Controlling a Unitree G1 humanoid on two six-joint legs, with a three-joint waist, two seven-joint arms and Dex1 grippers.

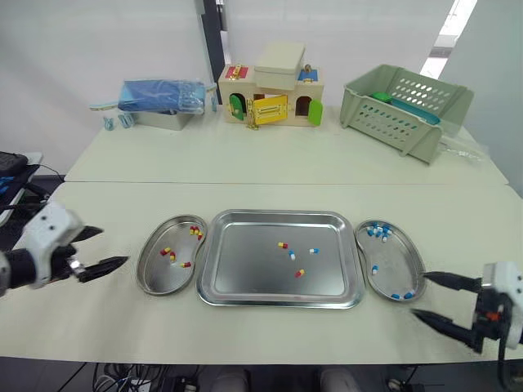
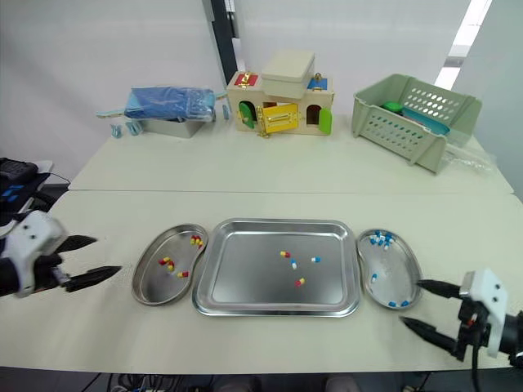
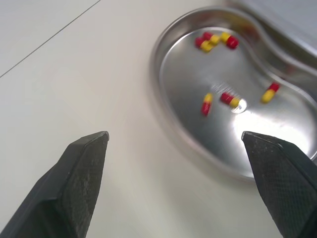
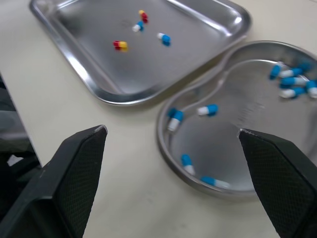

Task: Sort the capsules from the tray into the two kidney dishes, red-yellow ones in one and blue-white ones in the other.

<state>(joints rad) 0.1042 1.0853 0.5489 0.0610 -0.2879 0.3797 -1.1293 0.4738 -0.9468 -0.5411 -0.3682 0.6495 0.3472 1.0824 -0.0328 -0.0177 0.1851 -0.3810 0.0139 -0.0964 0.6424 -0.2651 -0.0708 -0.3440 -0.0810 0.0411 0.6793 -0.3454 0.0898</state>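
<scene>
In the tray [image 1: 245,273]: two red-yellow capsules [image 1: 282,243], apparently two blue-white capsules [image 1: 313,250].

**Bench: tray and dishes in front, clutter behind**

The pale bench [image 1: 270,167] carries a steel tray [image 1: 245,261] near its front edge. The left kidney dish [image 1: 155,273] and right kidney dish [image 1: 396,261] lie just beside it. Along the back stand a blue bundle [image 1: 159,96], a toy house [image 1: 274,94] and a green basket [image 1: 400,114].
</scene>
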